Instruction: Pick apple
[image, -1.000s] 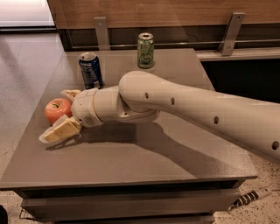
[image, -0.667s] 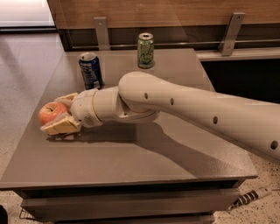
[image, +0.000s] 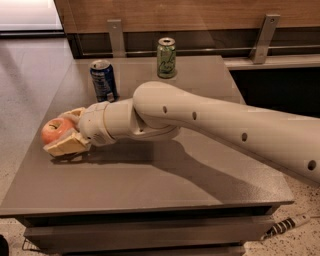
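The round orange-red apple (image: 54, 128) is at the left edge of the grey table (image: 150, 180). My gripper (image: 58, 132) is at the end of the white arm that reaches in from the right across the table. Its two cream fingers hold the apple, one finger (image: 66, 145) at the front below it and one at the back (image: 74, 114). The gripper is shut on the apple. I cannot tell whether the apple rests on the table top or is just above it.
A blue soda can (image: 103, 80) stands just behind the wrist. A green soda can (image: 166, 57) stands at the table's back middle. A wooden wall with metal brackets (image: 115, 35) runs behind. A cable (image: 287, 225) lies on the floor at the lower right.
The fingers have closed on the apple, which stood between them a second ago. The gripper and apple have shifted slightly left, toward the table's edge.
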